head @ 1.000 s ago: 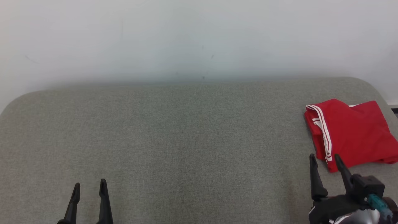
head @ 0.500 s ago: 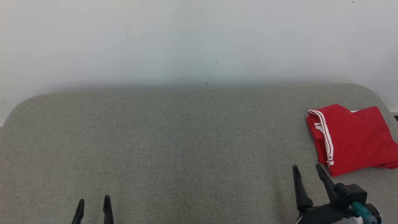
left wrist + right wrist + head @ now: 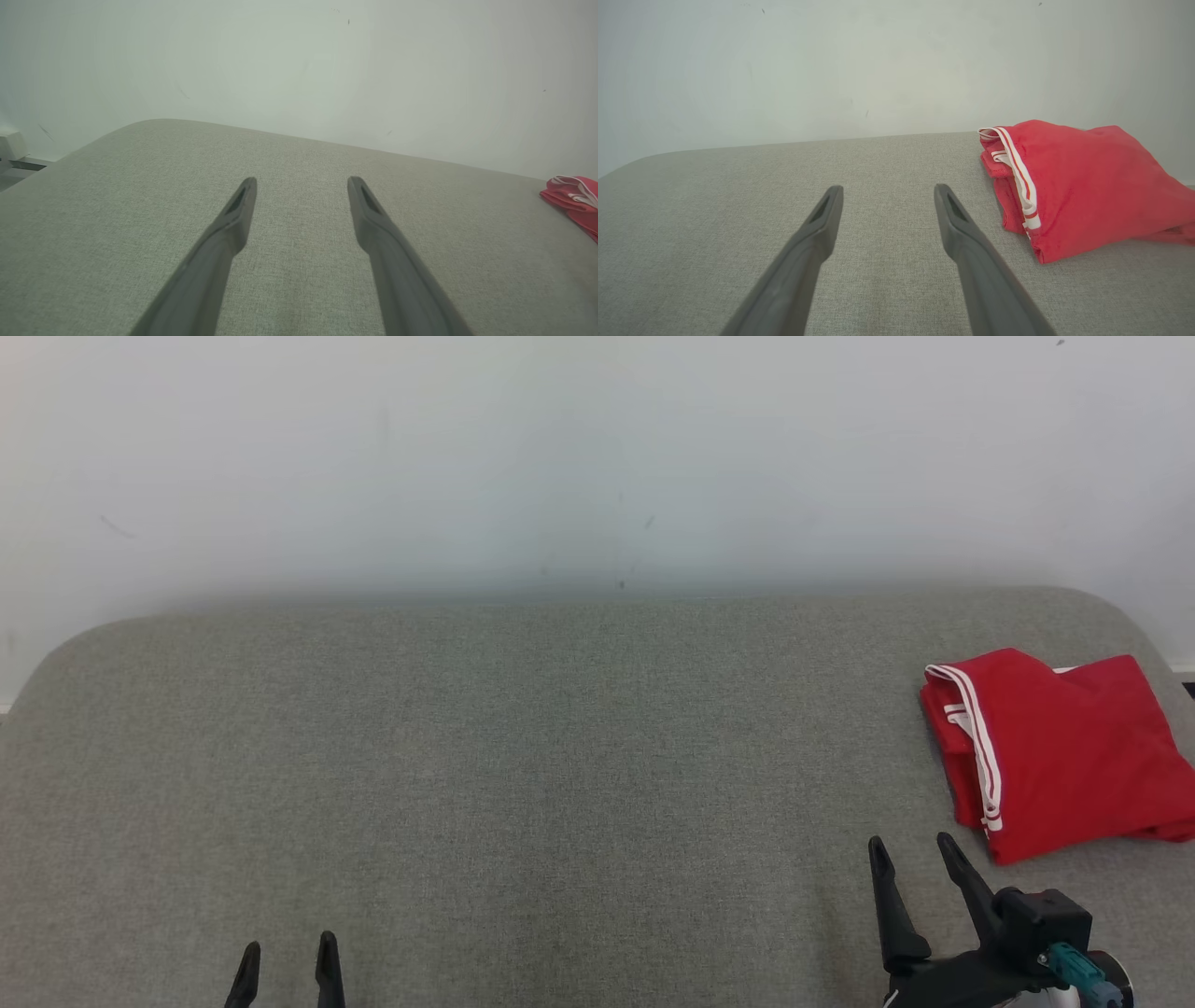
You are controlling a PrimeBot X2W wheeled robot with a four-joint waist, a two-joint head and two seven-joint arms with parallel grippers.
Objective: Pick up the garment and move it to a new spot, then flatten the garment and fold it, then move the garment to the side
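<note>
No readable text, labels or signs

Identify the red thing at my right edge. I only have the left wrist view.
Observer: A folded, white-striped red garment, lying at the right end of the grey fabric surface.
Operator: Right gripper on it?
Observer: No. The right gripper is open, just short of its near corner, not touching.
Operator: Fold tidy?
Observer: Loose. The right wrist view shows the layers bulging upward behind the striped edge.
</note>
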